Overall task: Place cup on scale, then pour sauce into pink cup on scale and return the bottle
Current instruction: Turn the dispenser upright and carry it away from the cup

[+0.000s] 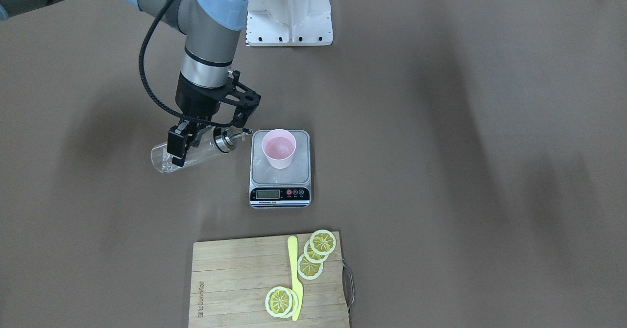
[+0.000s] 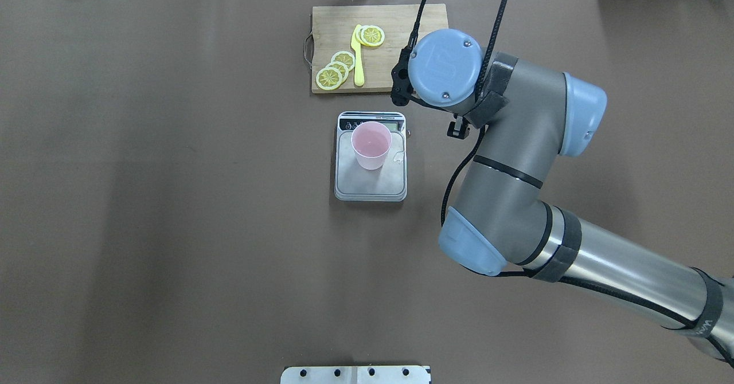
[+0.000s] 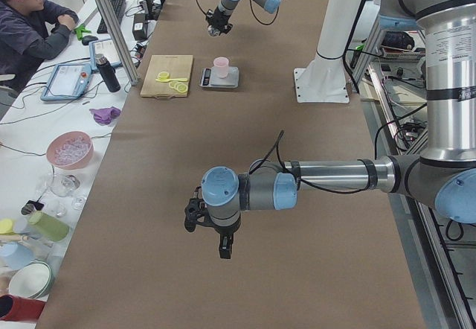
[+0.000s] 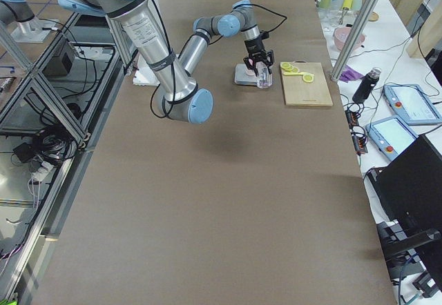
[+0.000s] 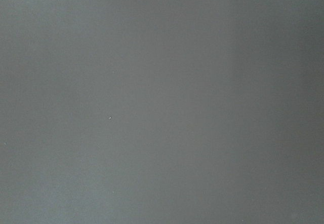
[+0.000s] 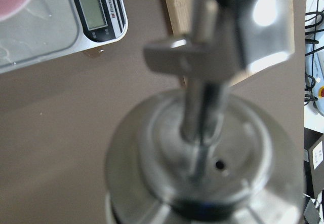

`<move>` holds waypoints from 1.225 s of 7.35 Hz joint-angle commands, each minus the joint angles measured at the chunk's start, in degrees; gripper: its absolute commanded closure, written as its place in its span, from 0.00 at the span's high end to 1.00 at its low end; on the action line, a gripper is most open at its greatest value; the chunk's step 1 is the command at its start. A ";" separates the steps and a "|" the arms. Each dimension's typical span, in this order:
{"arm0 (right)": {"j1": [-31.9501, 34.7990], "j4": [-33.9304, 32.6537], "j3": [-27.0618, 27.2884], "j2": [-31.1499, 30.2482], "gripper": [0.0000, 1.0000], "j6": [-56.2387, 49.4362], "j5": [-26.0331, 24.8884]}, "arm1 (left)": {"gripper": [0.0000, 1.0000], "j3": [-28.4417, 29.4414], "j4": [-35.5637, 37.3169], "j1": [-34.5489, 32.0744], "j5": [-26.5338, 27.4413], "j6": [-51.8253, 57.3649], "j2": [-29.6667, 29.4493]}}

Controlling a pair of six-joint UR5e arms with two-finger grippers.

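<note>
The pale pink cup (image 1: 278, 148) stands upright on the silver platform of the scale (image 1: 280, 180); both also show in the overhead view, the cup (image 2: 371, 143) on the scale (image 2: 370, 184). My right gripper (image 1: 178, 148) is shut on the clear glass bottle (image 1: 208, 148), held nearly level beside the scale, its metal spout (image 1: 241, 133) pointing at the cup and short of its rim. The right wrist view shows the spout cap (image 6: 202, 148) close up. My left gripper (image 3: 225, 252) hangs over bare table far from the scale; I cannot tell whether it is open or shut.
A wooden cutting board (image 1: 235, 289) with lemon slices (image 1: 313, 257) and a yellow knife (image 1: 295, 274) lies beyond the scale's display side. A white mount base (image 1: 289, 12) sits at the robot's edge. The left wrist view shows only bare brown table.
</note>
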 commanded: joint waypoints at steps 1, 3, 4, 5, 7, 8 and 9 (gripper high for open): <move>3.24 10.31 1.52 -4.55 0.00 -0.29 8.46 | 0.98 0.02 0.00 0.01 0.00 -0.01 0.00; 5.10 17.37 1.61 -6.06 0.00 0.14 14.55 | 0.98 -0.15 -0.09 0.01 0.00 -0.01 -0.26; 5.89 20.62 1.61 -7.37 0.00 0.32 17.09 | 0.98 -0.16 -0.09 0.01 0.00 -0.01 -0.44; 6.76 26.83 1.61 -10.43 0.00 0.84 19.64 | 0.98 -0.16 -0.17 0.01 0.00 -0.01 -0.44; 7.99 39.14 1.52 -16.85 0.00 3.04 23.69 | 0.98 -0.33 -0.17 0.01 0.00 -0.01 -0.44; 8.70 42.24 1.52 -18.10 0.00 4.96 26.15 | 0.98 -0.33 -0.26 0.01 0.00 -0.01 -0.52; 8.88 45.84 1.34 -20.02 0.00 6.37 27.48 | 0.98 -0.42 -0.18 0.01 0.00 -0.01 -0.61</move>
